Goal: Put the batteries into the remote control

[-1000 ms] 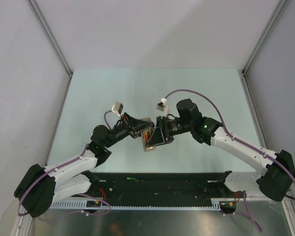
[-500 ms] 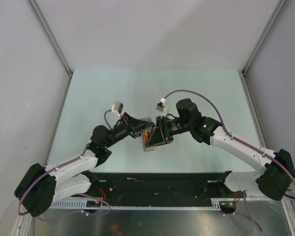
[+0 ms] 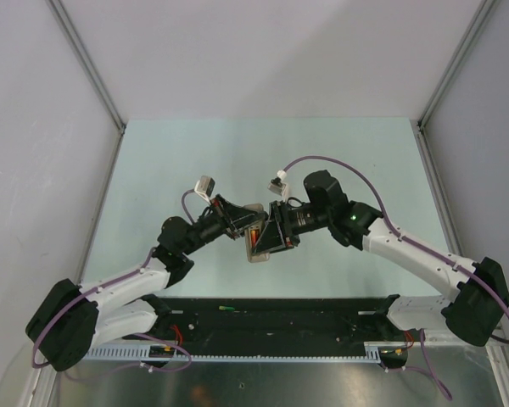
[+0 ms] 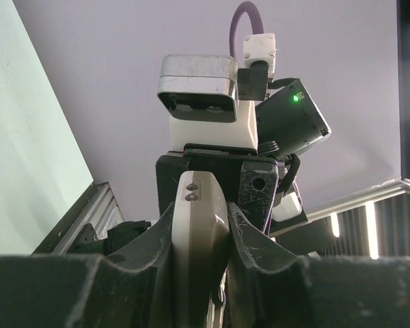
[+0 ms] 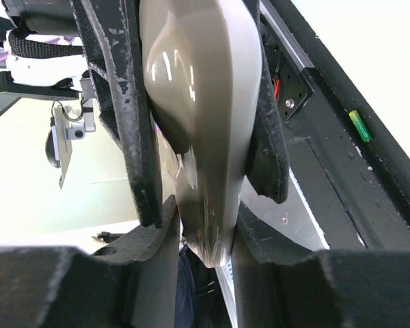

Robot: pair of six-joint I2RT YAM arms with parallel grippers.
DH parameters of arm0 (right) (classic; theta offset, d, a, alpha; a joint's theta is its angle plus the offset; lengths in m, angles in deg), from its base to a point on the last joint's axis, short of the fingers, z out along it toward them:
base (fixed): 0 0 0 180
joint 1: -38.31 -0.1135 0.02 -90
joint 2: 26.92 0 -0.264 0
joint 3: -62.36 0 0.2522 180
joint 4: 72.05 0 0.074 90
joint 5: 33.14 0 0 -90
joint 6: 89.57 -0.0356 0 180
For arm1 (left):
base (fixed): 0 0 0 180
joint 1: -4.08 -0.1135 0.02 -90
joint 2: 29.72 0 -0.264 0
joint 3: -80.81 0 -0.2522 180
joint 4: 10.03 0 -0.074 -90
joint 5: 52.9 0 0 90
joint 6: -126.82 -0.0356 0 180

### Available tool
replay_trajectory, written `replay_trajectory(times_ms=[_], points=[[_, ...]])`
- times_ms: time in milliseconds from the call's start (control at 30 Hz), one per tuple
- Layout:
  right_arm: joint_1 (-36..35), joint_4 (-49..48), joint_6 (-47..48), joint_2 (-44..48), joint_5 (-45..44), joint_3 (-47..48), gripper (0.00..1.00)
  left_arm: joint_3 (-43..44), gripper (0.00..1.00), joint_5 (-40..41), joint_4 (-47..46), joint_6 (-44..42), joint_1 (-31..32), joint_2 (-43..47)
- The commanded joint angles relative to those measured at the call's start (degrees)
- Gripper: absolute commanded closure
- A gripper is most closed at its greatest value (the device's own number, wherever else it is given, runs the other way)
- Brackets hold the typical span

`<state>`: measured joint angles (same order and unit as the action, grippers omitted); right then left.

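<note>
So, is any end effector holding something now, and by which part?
Both hold the remote control between them: the right end effector pinches its tip, and the left end effector grips a little further along its body.

Remote control (image 5: pixel 205 102): glossy pale beige-grey, plain, no pattern. Green battery (image 5: pixel 359 126) at its 7 o'clock, on a black rail (image 5: pixel 328 174). Table (image 3: pixel 195 153) pale mint. Cable (image 3: pixel 322 158) purple. Arms (image 3: pixel 407 248) white with black joints.

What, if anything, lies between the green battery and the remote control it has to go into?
Nothing visible does. The green battery rests on the black base rail, with open space between it and the remote control, which the left gripper and right gripper hold between them.
</note>
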<state>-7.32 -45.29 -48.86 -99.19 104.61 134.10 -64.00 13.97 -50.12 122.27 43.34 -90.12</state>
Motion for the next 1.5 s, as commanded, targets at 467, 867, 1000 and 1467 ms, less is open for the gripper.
replay_trajectory(times_ms=[467,867,1000,1467], points=[[3.61,-1.39,2.1,4.41,-7.05,1.26,0.22,0.02,1.0,-2.27,-4.6,-0.63,0.46,-0.68],[5.2,18.98,16.24,13.65,-29.34,5.57,0.13,-2.88,1.0,-3.23,-4.25,-4.23,-5.43,-1.48],[3.71,20.76,18.79,7.25,-40.33,2.59,0.26,-5.52,1.0,-3.67,-3.38,-5.55,-7.18,2.64],[1.5,4.59,25.74,-18.16,-51.17,3.1,0.52,-11.76,1.0,-6.31,11.04,-12.06,-14.22,17.51]])
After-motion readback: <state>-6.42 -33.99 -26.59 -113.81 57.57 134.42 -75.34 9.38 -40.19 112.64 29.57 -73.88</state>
